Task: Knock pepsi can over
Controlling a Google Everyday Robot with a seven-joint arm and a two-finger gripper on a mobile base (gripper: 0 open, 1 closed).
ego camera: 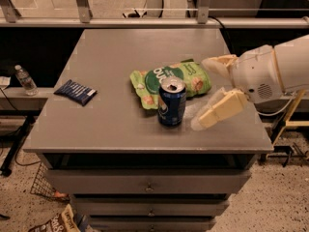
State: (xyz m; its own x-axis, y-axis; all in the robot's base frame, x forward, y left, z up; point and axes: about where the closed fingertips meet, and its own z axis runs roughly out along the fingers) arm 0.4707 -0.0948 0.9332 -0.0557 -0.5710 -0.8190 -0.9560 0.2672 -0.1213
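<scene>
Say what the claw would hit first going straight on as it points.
Probably the upright pepsi can, just ahead of the open claw; the green snack bag lies close behind that line, but depth is unclear.

Claw (200, 93) right of pepsi can (171, 103), bare gap between, snack bag (149, 81) behind

arm (289, 66): white rounded shell | end effector (200, 94): two cream fingers (222, 108), over table (96, 129) right side

A grey cabinet (120, 124) with drawers (147, 183) stands on a speckled floor (285, 207). Behind it runs a metal rail (145, 22). At left a water bottle (25, 80) stands on a low ledge (19, 99). The gripper (200, 93) hangs over the cabinet's right side, fingers apart.
</scene>
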